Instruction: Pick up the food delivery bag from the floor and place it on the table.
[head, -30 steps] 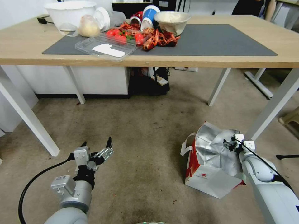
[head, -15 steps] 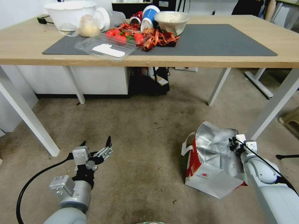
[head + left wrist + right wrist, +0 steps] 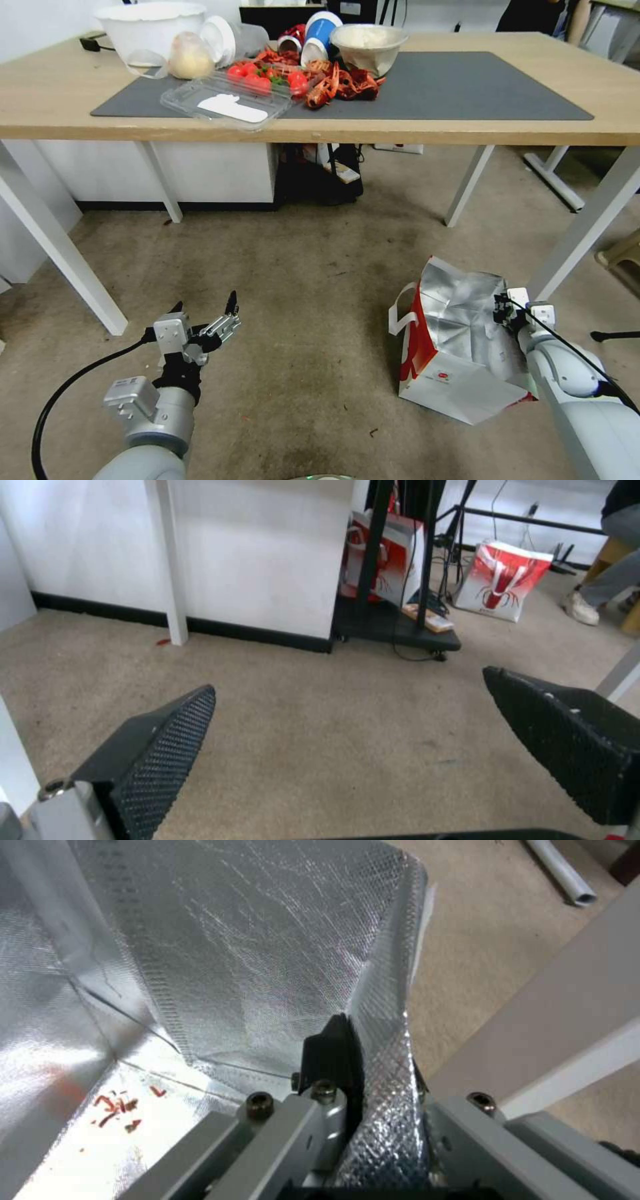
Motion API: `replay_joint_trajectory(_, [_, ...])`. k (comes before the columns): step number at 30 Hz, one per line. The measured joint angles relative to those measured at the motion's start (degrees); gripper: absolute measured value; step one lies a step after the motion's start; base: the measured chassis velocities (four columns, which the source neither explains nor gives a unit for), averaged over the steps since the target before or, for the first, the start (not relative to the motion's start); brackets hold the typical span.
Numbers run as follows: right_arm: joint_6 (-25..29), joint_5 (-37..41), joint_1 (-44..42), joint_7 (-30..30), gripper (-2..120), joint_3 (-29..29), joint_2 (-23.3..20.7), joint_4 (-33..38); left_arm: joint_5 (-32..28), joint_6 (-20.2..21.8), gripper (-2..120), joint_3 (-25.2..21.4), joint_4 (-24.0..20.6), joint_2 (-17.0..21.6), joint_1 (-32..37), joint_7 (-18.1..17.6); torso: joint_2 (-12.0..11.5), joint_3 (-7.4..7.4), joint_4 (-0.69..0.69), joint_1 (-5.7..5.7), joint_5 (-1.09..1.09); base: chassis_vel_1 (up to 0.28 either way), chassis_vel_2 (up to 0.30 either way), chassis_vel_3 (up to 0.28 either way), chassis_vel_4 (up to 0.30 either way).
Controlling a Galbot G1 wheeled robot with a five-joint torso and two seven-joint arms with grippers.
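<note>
Bag: one large boxy white paper food delivery bag (image 3: 460, 353) with red side panels, silver foil lining and white handles stands on the floor beside a white table leg, mouth open and tilted; small red scraps lie on its foil bottom in the right wrist view.
Right gripper: the right gripper (image 3: 501, 313) is clamped on the foil-lined rim of the bag (image 3: 380, 1040), one dark finger inside the lining, the rim wall pinched between the fingers.
Change: since a second ago the right gripper and the bag's rim have shifted slightly toward the robot's right and the bag stands a little more upright; its base is on the carpet as before.
Floor: brownish-grey stained carpet (image 3: 313, 280).
Left gripper: the left gripper (image 3: 207, 317) hovers low over the carpet, well apart from the bag, fingers spread wide, holding nothing, hardly moved.
Tabletop: light wood tabletop (image 3: 40, 100) with one dark grey mat (image 3: 467, 87), unchanged.
</note>
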Motion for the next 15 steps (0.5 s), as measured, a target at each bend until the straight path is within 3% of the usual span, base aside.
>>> replay_joint_trajectory(10, [4.6,0.1,-1.7,-2.2,0,0.9,-0.3,1.0,0.2,-0.2,100,0.1,-0.1,-0.1,0.2,-0.1,0.0,0.0,0.0,0.0,0.0,0.0,0.0,0.0,0.0])
replay_joint_trajectory(14, [9.6,1.7,-2.8,-6.5,0,1.7,-0.6,1.6,0.2,-0.3,100,0.1,-0.2,0.0,0.3,0.0,0.0,0.0,0.0,0.0,0.0,0.0,0.0,0.0,0.0])
replay_joint_trajectory(15, [13.4,3.6,-3.3,-10.8,0,2.3,-0.8,1.8,0.2,-0.3,100,0.1,-0.2,0.0,0.3,0.0,0.0,0.0,0.0,0.0,0.0,0.0,0.0,0.0,0.0])
